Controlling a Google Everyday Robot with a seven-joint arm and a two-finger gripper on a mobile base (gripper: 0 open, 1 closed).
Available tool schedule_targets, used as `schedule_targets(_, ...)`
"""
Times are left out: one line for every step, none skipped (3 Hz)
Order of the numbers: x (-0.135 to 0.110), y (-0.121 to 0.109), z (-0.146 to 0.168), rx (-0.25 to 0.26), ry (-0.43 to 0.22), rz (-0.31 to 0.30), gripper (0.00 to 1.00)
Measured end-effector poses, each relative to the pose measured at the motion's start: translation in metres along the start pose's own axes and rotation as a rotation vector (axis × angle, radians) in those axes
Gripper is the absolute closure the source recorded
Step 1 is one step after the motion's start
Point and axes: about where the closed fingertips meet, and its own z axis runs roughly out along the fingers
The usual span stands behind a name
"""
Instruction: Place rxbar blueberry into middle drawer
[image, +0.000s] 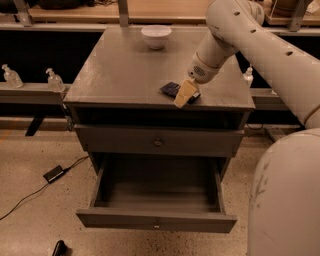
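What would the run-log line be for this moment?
gripper: at rxbar blueberry | bar: on cabinet top, near front edge | middle drawer: open, bar not yet inside

Table (120, 70) top: white bowl (156, 36) at back centre, upright. Tool (184, 93) low over the top's front right. Under the top, shut drawer front (125, 142) with dark round knob (158, 142). Left ledge (30, 89): outer bottle (11, 76) and inner bottle (54, 80), apart. Right bottle (248, 76) just past the table's right edge. Floor (30, 220): black power brick (53, 173) with cable (20, 205), small dark object (59, 247) at the bottom edge.
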Motion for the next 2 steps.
schedule_targets(-0.002, 0.0, -0.005, 0.0, 0.0, 0.0, 0.83)
schedule_targets(-0.008, 0.003, -0.016, -0.001, -0.018, -0.013, 1.0)
